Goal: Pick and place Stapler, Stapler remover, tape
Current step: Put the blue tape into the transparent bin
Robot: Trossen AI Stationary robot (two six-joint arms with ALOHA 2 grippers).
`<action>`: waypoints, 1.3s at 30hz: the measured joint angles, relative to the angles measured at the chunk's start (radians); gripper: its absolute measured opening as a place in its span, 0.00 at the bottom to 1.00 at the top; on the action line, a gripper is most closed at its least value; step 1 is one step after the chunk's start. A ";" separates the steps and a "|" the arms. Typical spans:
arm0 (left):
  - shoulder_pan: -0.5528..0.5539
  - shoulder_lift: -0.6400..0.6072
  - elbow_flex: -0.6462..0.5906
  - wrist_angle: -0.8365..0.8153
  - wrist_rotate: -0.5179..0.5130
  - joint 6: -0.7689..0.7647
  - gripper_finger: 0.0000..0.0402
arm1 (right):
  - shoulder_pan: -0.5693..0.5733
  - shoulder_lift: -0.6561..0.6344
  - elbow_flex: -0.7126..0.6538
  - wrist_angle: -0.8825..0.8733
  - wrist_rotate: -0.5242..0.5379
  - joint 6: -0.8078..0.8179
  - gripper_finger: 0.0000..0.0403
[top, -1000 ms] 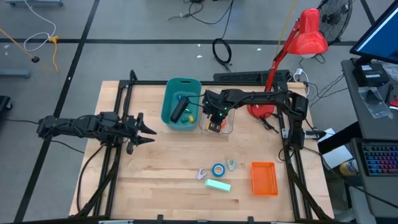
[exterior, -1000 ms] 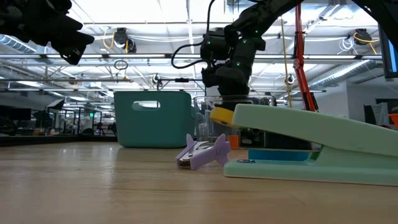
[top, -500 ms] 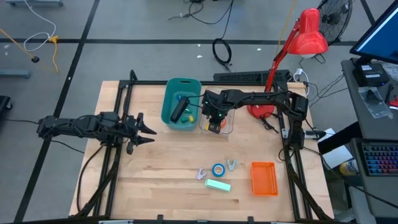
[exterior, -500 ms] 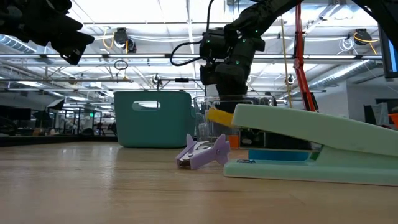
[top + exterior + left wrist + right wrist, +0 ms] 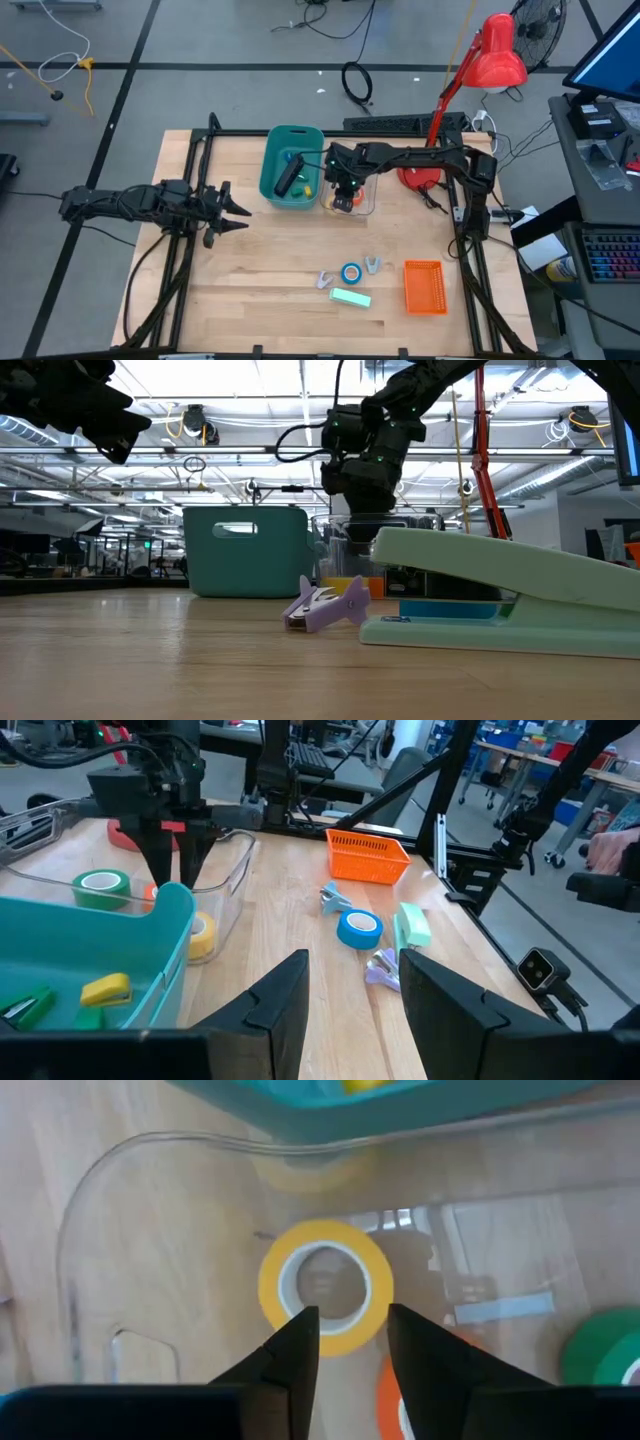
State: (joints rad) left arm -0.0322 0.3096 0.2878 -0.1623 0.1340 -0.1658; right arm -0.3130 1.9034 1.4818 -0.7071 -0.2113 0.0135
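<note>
My right gripper [image 5: 352, 1315] is open and points down into the clear container [image 5: 362, 207]. It hangs just above the yellow tape [image 5: 325, 1285], which lies flat on the container's floor. The green tape [image 5: 100, 885] and the orange-red tape [image 5: 392, 1398] lie in the same container. The blue tape [image 5: 351, 272] lies flat on the table. The black stapler [image 5: 290, 178] rests slanted in the teal bin [image 5: 272, 160]. A purple and a light blue staple remover [image 5: 323, 280] [image 5: 372, 264] flank the blue tape. My left gripper [image 5: 238, 210] waits open over the table's left side.
A mint green stapler [image 5: 350, 297] lies near the table's near edge, with an orange basket [image 5: 424, 286] to its right. A red lamp [image 5: 497, 55] stands at the far right corner. Bare wood spreads between my left gripper and the blue tape.
The yellow tape, which hung tilted at my right gripper's fingertips inside the clear container, has come away from them. It has dropped to the container's floor, while the gripper has stayed above it.
</note>
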 joint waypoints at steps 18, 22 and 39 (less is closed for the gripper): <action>0.000 0.000 0.000 0.003 0.001 0.006 0.39 | 0.218 -0.392 -0.015 0.002 0.054 -0.001 0.11; 0.000 0.000 0.000 0.003 -0.003 0.006 0.39 | 0.319 -0.446 -0.041 -0.001 0.054 0.038 0.05; 0.000 0.000 0.000 0.003 -0.005 -0.021 0.39 | 0.557 -0.478 -0.300 0.005 0.048 0.253 0.02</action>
State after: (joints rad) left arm -0.0323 0.3092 0.2878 -0.1596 0.1291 -0.1864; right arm 0.2443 1.4250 1.1819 -0.7017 -0.1631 0.2666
